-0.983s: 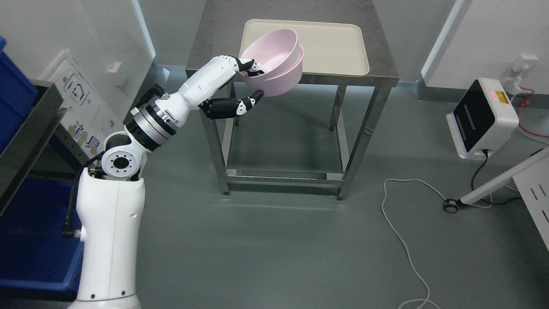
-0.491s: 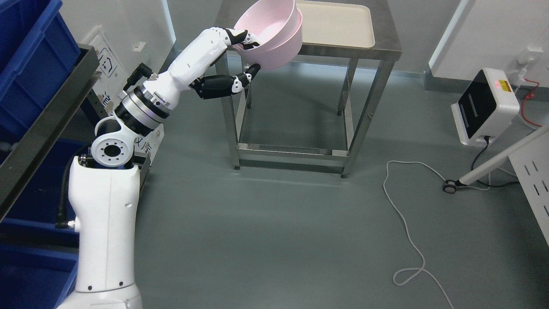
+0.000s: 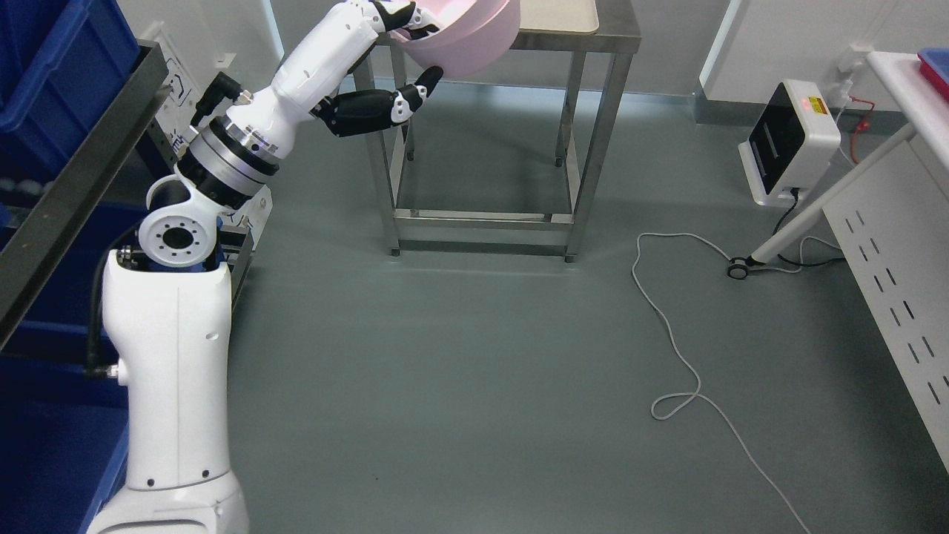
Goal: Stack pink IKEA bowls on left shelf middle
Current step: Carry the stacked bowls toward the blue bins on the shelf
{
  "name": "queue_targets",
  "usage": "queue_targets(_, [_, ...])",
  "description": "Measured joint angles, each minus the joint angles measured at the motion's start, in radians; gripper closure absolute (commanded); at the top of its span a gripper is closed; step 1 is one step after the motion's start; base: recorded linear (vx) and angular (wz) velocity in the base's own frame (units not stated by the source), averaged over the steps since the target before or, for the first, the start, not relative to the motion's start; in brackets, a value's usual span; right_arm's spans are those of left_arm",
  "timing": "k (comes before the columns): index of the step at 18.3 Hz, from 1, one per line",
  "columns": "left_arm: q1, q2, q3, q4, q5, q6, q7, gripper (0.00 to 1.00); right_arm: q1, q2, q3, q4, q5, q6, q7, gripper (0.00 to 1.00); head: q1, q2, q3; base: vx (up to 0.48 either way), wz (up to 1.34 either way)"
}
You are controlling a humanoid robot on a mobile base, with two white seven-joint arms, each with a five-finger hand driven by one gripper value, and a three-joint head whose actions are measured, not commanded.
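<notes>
Pink bowls (image 3: 467, 37), tilted, cut off at the top edge

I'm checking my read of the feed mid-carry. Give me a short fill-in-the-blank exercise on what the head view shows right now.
1. The left hand grips the ____ bowls at the picture's top edge.
2. The steel table stands on a ____ floor.
3. A white ____ lies looped across the floor.
4. The bins on the shelf at the left are ____.

Missing words: pink; grey; cable; blue
</notes>
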Motion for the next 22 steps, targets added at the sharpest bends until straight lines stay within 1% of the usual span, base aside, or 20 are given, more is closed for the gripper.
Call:
queue_targets(8, [-0.017, 0.000, 0.023, -0.012, -0.002, 0.049, 0.015, 0.93, 0.000, 0.000, 0.000, 0.000, 0.000, 0.000, -0.006, 0.00, 0.0000, 0.000, 0.000, -0.359, 0.19])
queue_targets(14, [-0.040, 0.000, 0.042, -0.015, -0.007, 0.082, 0.016, 0.93, 0.000, 0.000, 0.000, 0.000, 0.000, 0.000, -0.002, 0.00, 0.0000, 0.000, 0.000, -0.241, 0.95])
queue_targets(22, [-0.067, 0.000, 0.061, -0.015, -0.010, 0.130, 0.014, 0.92, -0.001, 0.000, 0.000, 0.000, 0.000, 0.000, 0.001, 0.00, 0.0000, 0.000, 0.000, -0.078, 1.12])
